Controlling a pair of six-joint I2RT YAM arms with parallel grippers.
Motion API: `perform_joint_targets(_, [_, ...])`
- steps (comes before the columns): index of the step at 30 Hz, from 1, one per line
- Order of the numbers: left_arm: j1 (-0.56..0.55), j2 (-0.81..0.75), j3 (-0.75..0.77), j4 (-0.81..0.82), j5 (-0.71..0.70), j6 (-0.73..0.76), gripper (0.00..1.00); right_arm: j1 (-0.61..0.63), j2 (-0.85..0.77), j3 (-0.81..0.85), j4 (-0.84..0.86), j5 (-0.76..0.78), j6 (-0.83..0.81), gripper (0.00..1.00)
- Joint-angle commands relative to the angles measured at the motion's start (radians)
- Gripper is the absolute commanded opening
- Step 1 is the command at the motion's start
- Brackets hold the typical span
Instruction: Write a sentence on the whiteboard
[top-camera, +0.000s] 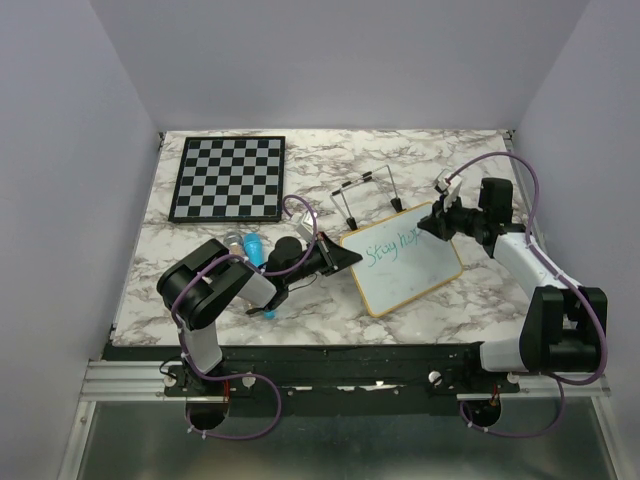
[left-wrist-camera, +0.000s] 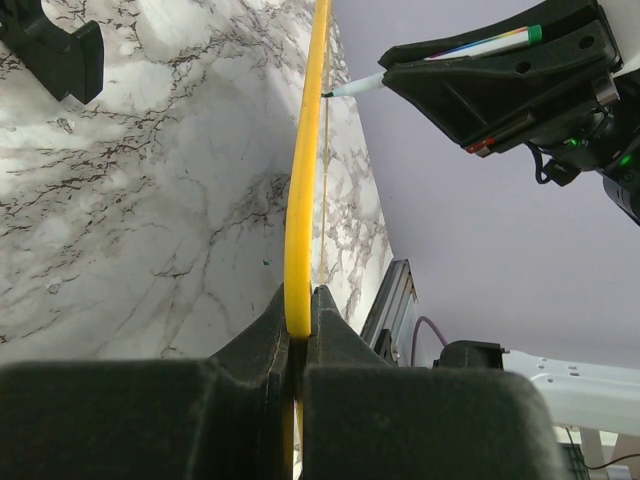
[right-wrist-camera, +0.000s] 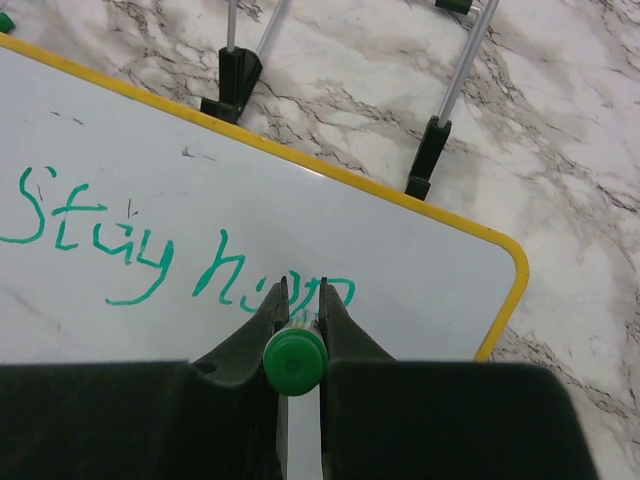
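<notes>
The whiteboard (top-camera: 408, 272), white with a yellow frame, lies at mid-table, tilted. Green writing on it reads "Stay hap" (right-wrist-camera: 170, 255) in one line. My left gripper (top-camera: 348, 259) is shut on the board's left edge; the left wrist view shows the yellow frame (left-wrist-camera: 300, 200) edge-on between the jaws. My right gripper (top-camera: 428, 225) is shut on a green marker (right-wrist-camera: 295, 362), whose tip (left-wrist-camera: 330, 93) rests on the board at the end of the writing. The marker's green end cap faces the right wrist camera.
A black-and-white chessboard (top-camera: 228, 177) lies at the back left. A metal wire stand (top-camera: 367, 192) with black feet (right-wrist-camera: 236, 75) sits just behind the whiteboard. A blue object (top-camera: 254, 247) lies beside the left arm. The table's front rail (top-camera: 350, 355) runs along the near edge.
</notes>
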Motion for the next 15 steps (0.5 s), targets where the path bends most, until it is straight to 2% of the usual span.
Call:
perform_joint_targets(1, [0.000, 0.001, -0.001, 0.069, 0.029, 0.030, 0.00, -0.001, -0.008, -0.007, -0.045, -0.057, 0.005, 0.01])
perform_joint_targets(6, [0.000, 0.001, 0.001, 0.067, 0.030, 0.030, 0.00, -0.001, -0.002, 0.030, -0.042, -0.069, 0.048, 0.01])
perform_joint_targets(15, [0.003, -0.002, -0.004, 0.066, 0.030, 0.036, 0.00, -0.029, -0.105, 0.036, -0.041, -0.074, 0.092, 0.01])
